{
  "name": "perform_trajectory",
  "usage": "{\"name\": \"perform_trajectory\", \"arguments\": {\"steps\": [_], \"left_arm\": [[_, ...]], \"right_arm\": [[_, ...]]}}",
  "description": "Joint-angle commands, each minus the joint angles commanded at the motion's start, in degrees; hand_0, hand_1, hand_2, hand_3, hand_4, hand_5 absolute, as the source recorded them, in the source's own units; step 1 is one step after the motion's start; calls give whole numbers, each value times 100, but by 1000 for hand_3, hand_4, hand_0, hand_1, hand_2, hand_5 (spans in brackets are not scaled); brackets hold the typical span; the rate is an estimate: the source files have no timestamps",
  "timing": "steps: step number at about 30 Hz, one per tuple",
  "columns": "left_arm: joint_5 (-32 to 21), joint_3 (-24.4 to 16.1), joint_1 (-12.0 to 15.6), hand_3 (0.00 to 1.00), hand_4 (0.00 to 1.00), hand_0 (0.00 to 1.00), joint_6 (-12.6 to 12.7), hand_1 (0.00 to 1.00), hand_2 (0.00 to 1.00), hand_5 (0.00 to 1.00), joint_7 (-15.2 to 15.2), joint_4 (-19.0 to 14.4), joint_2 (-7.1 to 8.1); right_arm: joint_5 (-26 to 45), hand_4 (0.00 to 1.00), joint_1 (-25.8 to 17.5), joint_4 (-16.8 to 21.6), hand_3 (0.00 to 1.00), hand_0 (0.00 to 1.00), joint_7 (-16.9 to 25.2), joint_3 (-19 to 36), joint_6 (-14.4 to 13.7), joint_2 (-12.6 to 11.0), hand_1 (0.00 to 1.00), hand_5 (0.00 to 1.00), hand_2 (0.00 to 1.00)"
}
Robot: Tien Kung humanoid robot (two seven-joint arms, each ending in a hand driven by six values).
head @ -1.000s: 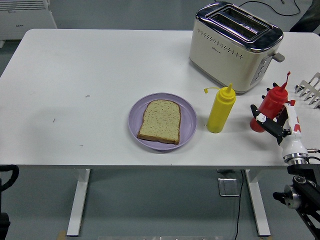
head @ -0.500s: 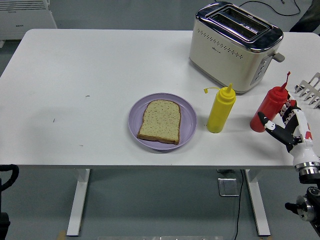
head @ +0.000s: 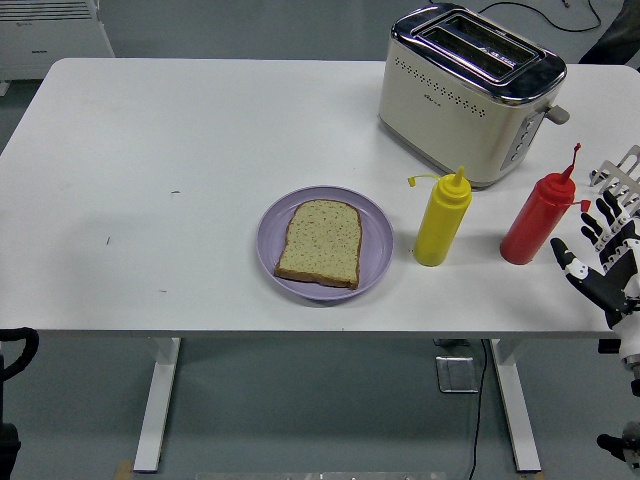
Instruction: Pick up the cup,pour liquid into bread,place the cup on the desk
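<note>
White tabletop [head: 150, 150] fills most of the view, its left half bare from the far rounded corner down to the near edge, save a few small dark specks. At the lower left corner, below the table's edge, a black piece of the left arm [head: 12, 350] rests; its hand is out of sight. Near the middle, close to the front edge, a lilac plate [head: 268, 235] carries one slice of bread [head: 320, 242], lying flat and well inside the rim. Just to the right, apart from the plate, a yellow squeeze bottle [head: 441, 219] stands upright with its cap hanging open to the left. Behind it, toward the far right edge, sits a cream and chrome toaster [head: 465, 90]. A clear gap separates the yellow bottle from the red squeeze bottle [head: 539, 219], upright too, its cap hanging off to the right. Right hand [head: 602, 262] hovers just beside the red bottle at the table's right edge, fingers spread and released, touching nothing. Behind the hand, a white rack [head: 622, 172] pokes in from the picture's edge.
</note>
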Motion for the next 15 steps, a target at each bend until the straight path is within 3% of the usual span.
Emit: {"name": "perform_trajectory", "arguments": {"steps": [5,6,9,11,12,15], "left_arm": [[1,20,0,664,638,721,1,735,729,998,1,-1,9],[1,21,1,664,639,720,1,735,729,998,1,-1,9],[1,37,3,664,639,720,0,735,729,998,2,-1,11],[2,41,6,664,639,720,-1,735,729,998,4,-1,11],[3,42,9,664,639,721,-1,735,729,998,4,-1,11],[2,45,17,664,639,721,-1,735,729,998,4,1,7]], "right_arm": [[275,851,-282,158,998,937,109,259,-107,-13,902,204,987],[308,834,-299,165,968,864,116,280,-113,-12,840,205,915],[900,834,-395,259,968,864,109,521,-174,7,840,205,915],[1293,834,-423,347,968,864,75,689,-75,15,840,205,915],[1504,705,-428,398,864,810,72,771,-13,16,782,108,824],[2178,705,-419,550,864,810,52,984,183,17,782,108,824]]}}
